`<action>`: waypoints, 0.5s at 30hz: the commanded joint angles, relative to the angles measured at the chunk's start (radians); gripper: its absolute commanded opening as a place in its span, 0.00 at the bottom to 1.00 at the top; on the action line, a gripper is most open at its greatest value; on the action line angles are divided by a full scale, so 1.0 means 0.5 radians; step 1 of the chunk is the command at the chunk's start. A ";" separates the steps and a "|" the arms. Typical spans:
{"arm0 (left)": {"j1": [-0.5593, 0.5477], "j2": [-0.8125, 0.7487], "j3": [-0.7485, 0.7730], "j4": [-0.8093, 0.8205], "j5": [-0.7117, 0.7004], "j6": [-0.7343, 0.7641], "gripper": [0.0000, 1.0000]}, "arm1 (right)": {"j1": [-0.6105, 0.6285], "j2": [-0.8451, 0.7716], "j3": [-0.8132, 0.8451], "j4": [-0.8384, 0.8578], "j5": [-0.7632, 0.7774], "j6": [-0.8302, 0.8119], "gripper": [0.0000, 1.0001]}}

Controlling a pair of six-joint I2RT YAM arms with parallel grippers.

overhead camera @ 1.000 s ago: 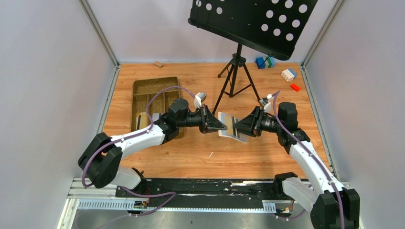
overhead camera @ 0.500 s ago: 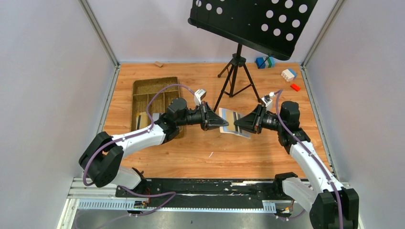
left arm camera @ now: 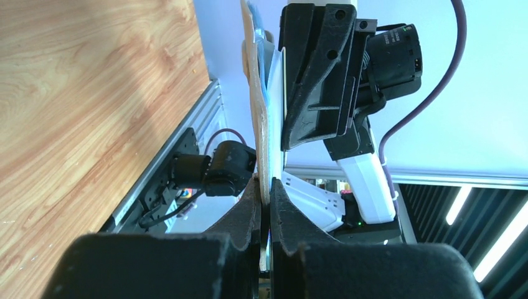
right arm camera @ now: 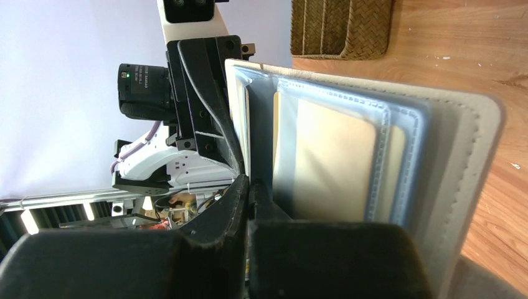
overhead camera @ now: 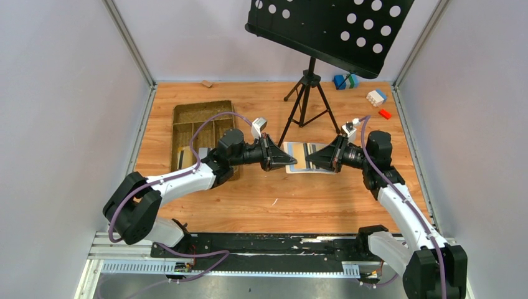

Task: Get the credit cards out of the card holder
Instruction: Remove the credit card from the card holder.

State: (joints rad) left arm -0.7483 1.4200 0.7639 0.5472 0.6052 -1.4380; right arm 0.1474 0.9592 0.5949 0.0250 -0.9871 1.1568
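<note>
The cream-beige card holder [overhead camera: 303, 158] hangs open in the air between my two grippers, over the middle of the table. My left gripper [overhead camera: 284, 164] is shut on its cream left edge, seen edge-on in the left wrist view [left arm camera: 256, 106]. My right gripper [overhead camera: 315, 163] is shut on a thin leaf at the holder's other side. In the right wrist view the light blue inside [right arm camera: 398, 156] faces me, with an orange-yellow card [right arm camera: 333, 162] in a clear pocket. My right jaws pinch [right arm camera: 249, 187] at the pocket's edge; whether a card is in the pinch is hidden.
A woven brown compartment tray [overhead camera: 199, 121] lies at the left, with a pale card with a dark stripe [overhead camera: 185, 157] near its front end. A black music stand's tripod [overhead camera: 305, 93] stands just behind the grippers. Toy blocks [overhead camera: 377, 96] sit at the far right.
The holder has risen slightly and turned from tilted to level. The left gripper stayed shut on it, and the right gripper closed and shifted a little away from the arm bases.
</note>
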 commanded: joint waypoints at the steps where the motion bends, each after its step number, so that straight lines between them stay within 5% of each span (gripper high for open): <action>1: 0.002 -0.010 0.016 0.099 -0.019 0.007 0.02 | 0.006 -0.035 0.090 0.082 -0.038 0.038 0.00; 6: 0.002 0.004 0.028 0.130 -0.012 0.004 0.08 | 0.002 -0.042 0.115 -0.008 -0.030 -0.010 0.00; 15: 0.069 -0.072 -0.085 0.321 -0.068 -0.082 0.02 | -0.044 -0.063 0.013 -0.191 0.017 -0.106 0.00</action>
State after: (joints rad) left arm -0.7395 1.4204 0.7364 0.5983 0.6006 -1.4578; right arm 0.1364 0.9470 0.6151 -0.0486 -0.9859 1.1221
